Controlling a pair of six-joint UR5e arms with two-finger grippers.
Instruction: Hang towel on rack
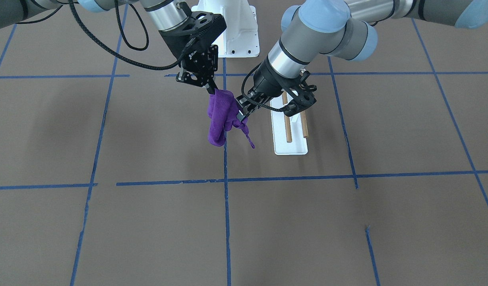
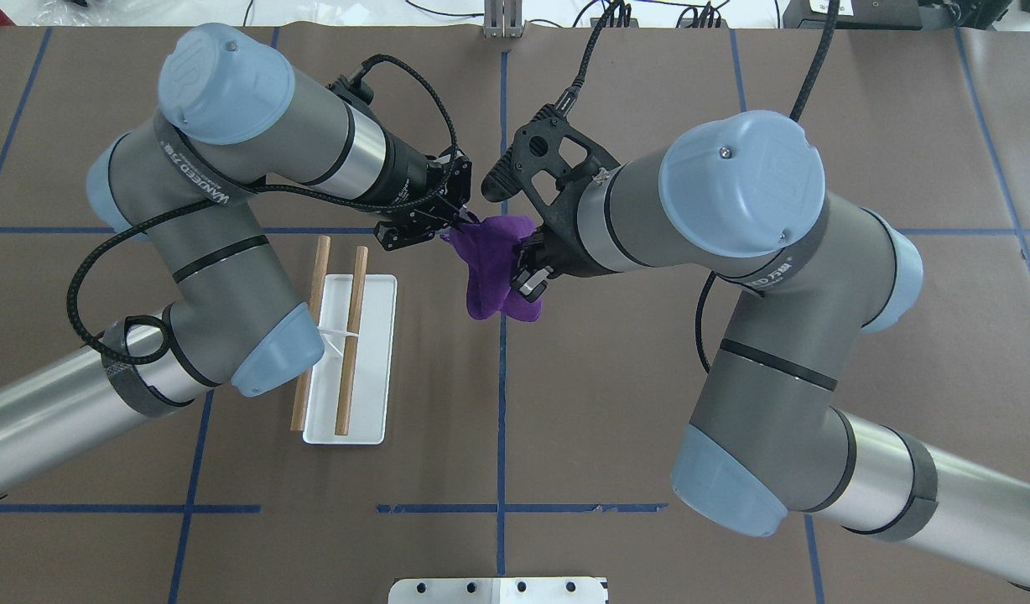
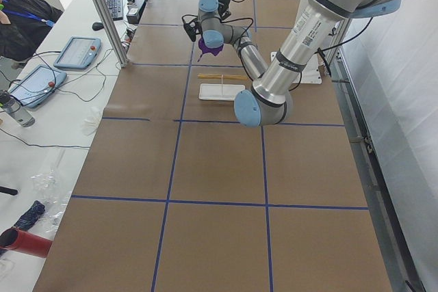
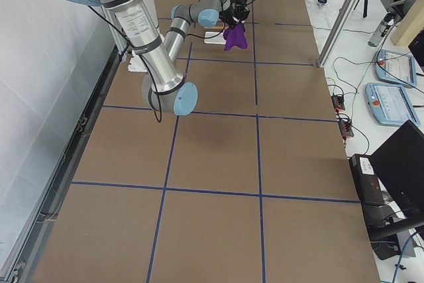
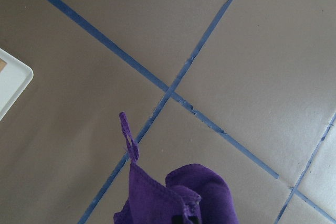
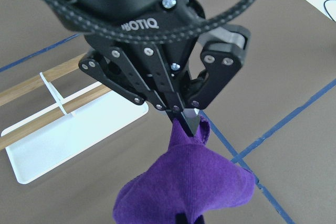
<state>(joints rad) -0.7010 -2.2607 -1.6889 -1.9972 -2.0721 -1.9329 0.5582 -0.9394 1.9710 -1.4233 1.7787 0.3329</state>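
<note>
My left claw (image 2: 460,222) and right claw (image 2: 528,277) both clench the one purple towel (image 2: 490,289); one two-bar rack (image 2: 372,369) sits at its eight o'clock.

1. The rack (image 2: 368,361) stands on the worktop (image 2: 616,403), in the robot's left half.
2. The towel (image 2: 494,281) hangs above the worktop near its middle, to the right of the rack and apart from it.
3. The left tool (image 2: 456,226) is at the towel's far left corner.
4. The right tool (image 2: 528,277) is at the towel's near right side, so the towel lies between the two tools.
</note>
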